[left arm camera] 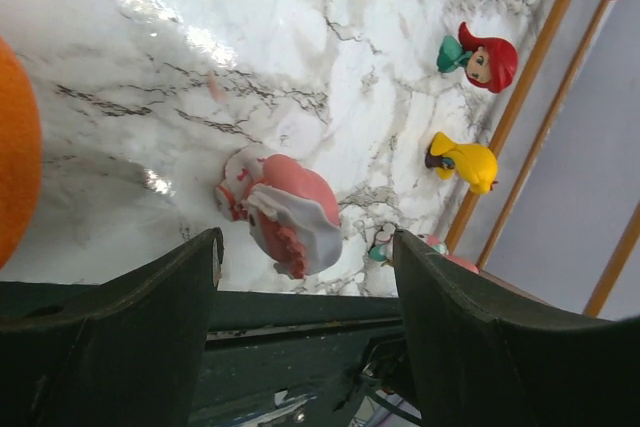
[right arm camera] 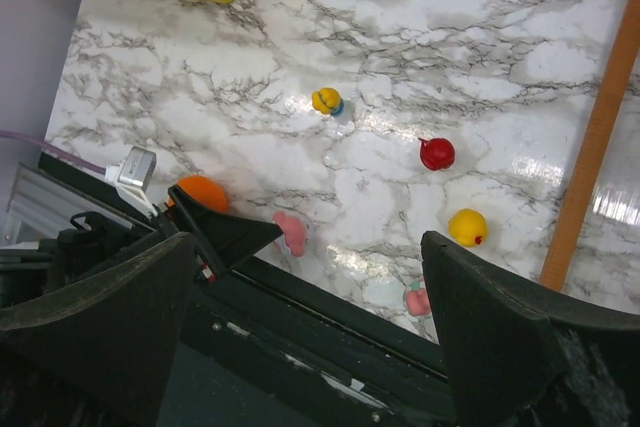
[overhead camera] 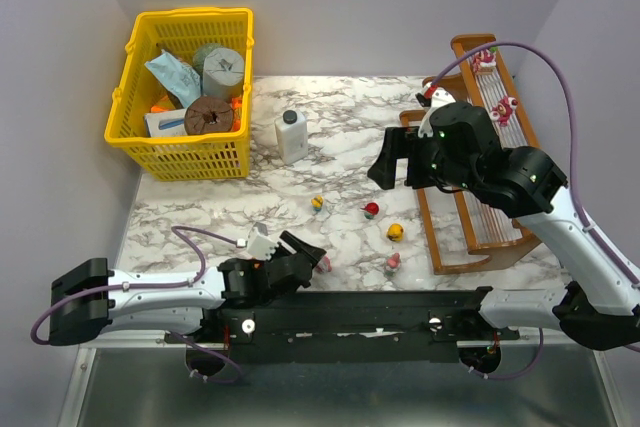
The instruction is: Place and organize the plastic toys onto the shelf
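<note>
Your left gripper [left arm camera: 307, 239] lies low at the near edge of the marble table [overhead camera: 340, 137]. Its fingers [left arm camera: 150, 307] stand partly apart, with a pink toy [left arm camera: 285, 212] lying on its side between them. Marble shows on both sides of that toy in the left wrist view, so neither finger touches it and nothing is held. An orange ball [right arm camera: 200, 192] sits just beside this gripper.

A little further along, near the foot of the shelf [overhead camera: 450, 242], a pink-and-teal toy [overhead camera: 394, 264] lies on the marble. Beyond it come a yellow toy [overhead camera: 395, 232], a red-haired toy [overhead camera: 371, 210] and a yellow-and-blue toy [overhead camera: 317, 203], all loose on the table and apart from one another.

Your right gripper [overhead camera: 388, 162] hangs above the middle of the table, just beside the shelf. Its fingers [right arm camera: 500, 337] are spread wide with nothing between them.

Two pink-and-white toys [overhead camera: 505, 107] rest on the shelf's upper tiers. A white-and-red toy [overhead camera: 437, 97] sits at its far left corner, and you cannot tell whether it is on the rail.

At the back stand a white bottle [overhead camera: 291, 135] and, in the far left corner, a filled yellow basket [overhead camera: 130, 87].
</note>
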You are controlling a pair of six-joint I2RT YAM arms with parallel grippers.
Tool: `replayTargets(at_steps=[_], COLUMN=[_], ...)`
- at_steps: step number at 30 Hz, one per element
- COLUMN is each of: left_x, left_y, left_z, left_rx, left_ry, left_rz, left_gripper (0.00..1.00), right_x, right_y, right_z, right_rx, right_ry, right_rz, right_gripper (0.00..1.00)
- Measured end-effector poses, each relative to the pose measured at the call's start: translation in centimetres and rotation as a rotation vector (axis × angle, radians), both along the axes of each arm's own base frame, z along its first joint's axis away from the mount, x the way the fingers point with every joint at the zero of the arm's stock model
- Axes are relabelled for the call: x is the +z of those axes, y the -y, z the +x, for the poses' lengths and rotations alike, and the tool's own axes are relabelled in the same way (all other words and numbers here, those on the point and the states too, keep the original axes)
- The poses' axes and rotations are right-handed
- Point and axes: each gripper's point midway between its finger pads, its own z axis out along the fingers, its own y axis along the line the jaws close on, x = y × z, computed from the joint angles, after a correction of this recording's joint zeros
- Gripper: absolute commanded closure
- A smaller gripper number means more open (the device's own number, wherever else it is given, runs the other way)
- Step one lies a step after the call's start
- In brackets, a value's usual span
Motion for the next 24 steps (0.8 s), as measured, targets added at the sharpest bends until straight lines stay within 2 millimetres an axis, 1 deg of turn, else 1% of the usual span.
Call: replayTargets(at_steps=[3, 11, 16, 19, 24], left_x=[0.4, 0.0, -0.1, -0.2, -0.4], left_y=[0.6, 1.6, 1.9, 2.0, 2.4], left_z=[0.3, 0.7, 0.7, 0.8, 0.9], left_rx=[0.003, 0.003, 0.003, 0.003, 0.003], left_ry=[0.017, 0.029, 0.03, 0.028, 0.02], left_rz=[-0.028, -0.045, -0.048, -0.043, -0.018], left_gripper=[0.25, 0.29, 0.29, 0.26, 0.27], right_x=[-0.1, -0.4, -0.4, -0.4, -0.3], right_y=[0.1, 0.3, 0.3, 0.3, 0.6], right_z=[-0.1, -0.2, -0.2, -0.2, -0.4], right_rx=[0.002, 0.004, 0.004, 0.004, 0.001], right_ry=[-0.003, -0.01, -0.01, -0.01, -0.007], right_rz=[-0.007, -0.021, -0.021, -0.022, -0.021], right_gripper=[0.0, 0.0, 0.0, 0.0, 0.0])
